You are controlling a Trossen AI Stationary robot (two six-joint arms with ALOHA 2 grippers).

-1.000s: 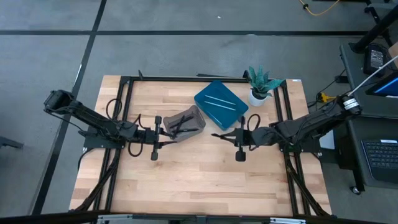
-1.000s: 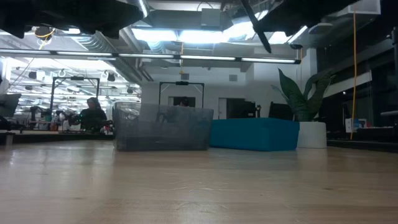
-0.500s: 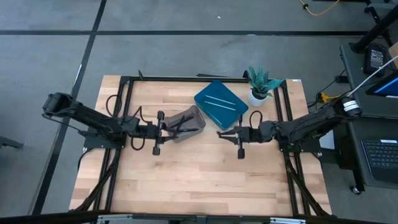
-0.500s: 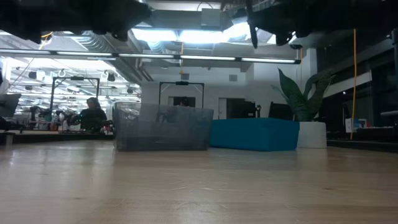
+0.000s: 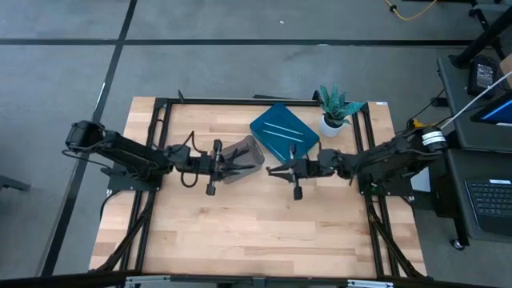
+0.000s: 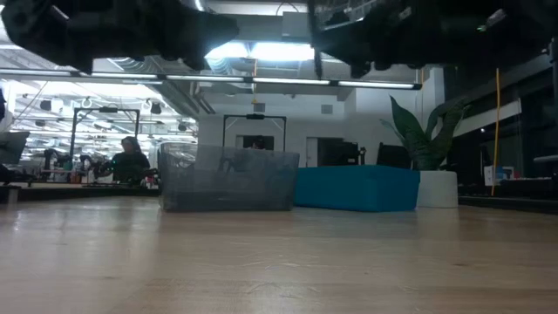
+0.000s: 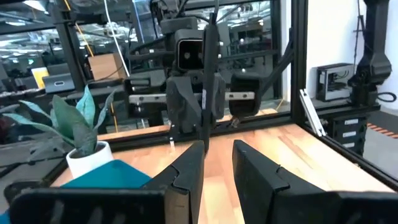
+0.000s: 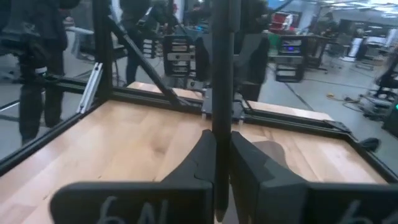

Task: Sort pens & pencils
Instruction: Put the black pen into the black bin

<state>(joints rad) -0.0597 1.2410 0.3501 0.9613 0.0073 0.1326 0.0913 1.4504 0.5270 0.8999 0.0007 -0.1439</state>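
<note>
Right wrist view, right hand [image 8: 221, 163] clamped on black stick [image 8: 221, 74], upright.

Potted plant [image 5: 334, 107] beside a blue tray [image 5: 284, 134], grey mesh basket [image 5: 240, 158] nearby.

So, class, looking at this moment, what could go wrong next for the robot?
The right tool pinches a thin black stick, which might slip. The open left tool faces it closely near the grey mesh bin; they could collide.
</note>
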